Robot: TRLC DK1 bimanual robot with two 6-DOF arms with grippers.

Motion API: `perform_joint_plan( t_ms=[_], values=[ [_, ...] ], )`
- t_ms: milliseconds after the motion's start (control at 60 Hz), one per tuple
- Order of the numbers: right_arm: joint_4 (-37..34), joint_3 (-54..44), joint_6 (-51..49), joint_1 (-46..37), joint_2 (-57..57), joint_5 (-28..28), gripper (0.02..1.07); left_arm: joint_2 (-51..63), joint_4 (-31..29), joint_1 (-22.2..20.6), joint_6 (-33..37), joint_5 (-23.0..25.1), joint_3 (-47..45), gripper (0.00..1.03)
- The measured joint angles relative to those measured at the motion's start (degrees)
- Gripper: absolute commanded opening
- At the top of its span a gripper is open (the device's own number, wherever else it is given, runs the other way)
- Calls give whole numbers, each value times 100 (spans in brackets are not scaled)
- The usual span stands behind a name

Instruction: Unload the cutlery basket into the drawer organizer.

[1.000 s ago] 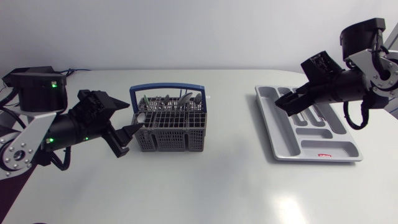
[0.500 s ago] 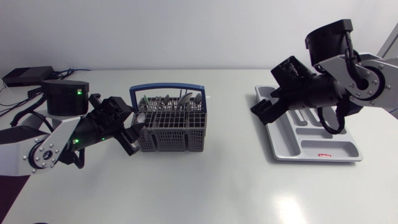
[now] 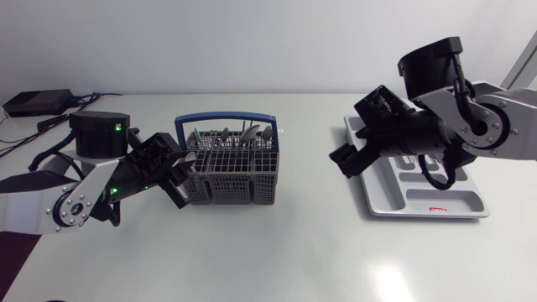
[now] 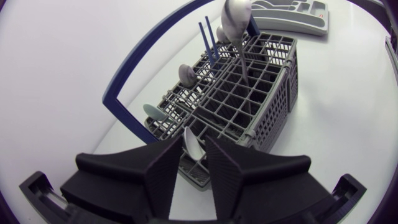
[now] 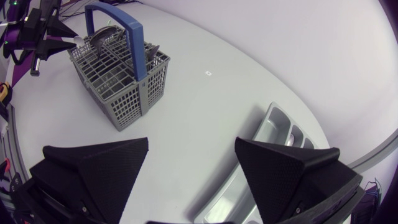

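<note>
Seen from above, the cutlery basket (image 3: 231,172) stands on the table (image 3: 277,252) left of the middle, its blue handle (image 3: 225,120) arched over a crowd of cutlery. The drawer organizer (image 3: 457,205) lies well apart toward the table's right edge. The left gripper (image 3: 178,180) is pressed up at the basket's left end, and the right gripper (image 3: 346,156) hangs over bare table just off the organizer's left edge, carrying nothing. From the left wrist, the left gripper (image 4: 194,142) is right at the near end compartment of the basket (image 4: 267,81) with a pale spoon (image 4: 194,153) at its mouth. I cannot tell whether it has a grip on that spoon or only straddles it. A larger spoon (image 4: 236,17) stands tall at the far end. From the right wrist, the right gripper (image 5: 189,163) has its jaws spread wide and empty, with the basket (image 5: 124,78) ahead across the table and the organizer (image 5: 273,121) just beside it. I'd say a later pick is in hand. Next it needs a sure pinch on the spoon and a straight lift clear of the grid, so the basket isn't dragged along.
</note>
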Motion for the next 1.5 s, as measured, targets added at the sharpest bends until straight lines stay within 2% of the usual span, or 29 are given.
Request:
perform_joint_plan(
  t_ms=[150, 517, 1500],
  values=[
    [59, -9, 59, 37, -35, 81, 102, 31, 2, -46, 0, -2, 0, 14],
    [66, -83, 79, 37, -129, 109, 102, 37, 42, -63, -2, -107, 0, 3],
    [214, -299, 79, 37, -149, 111, 102, -369, 26, -77, -133, -197, 2, 3]
  ],
)
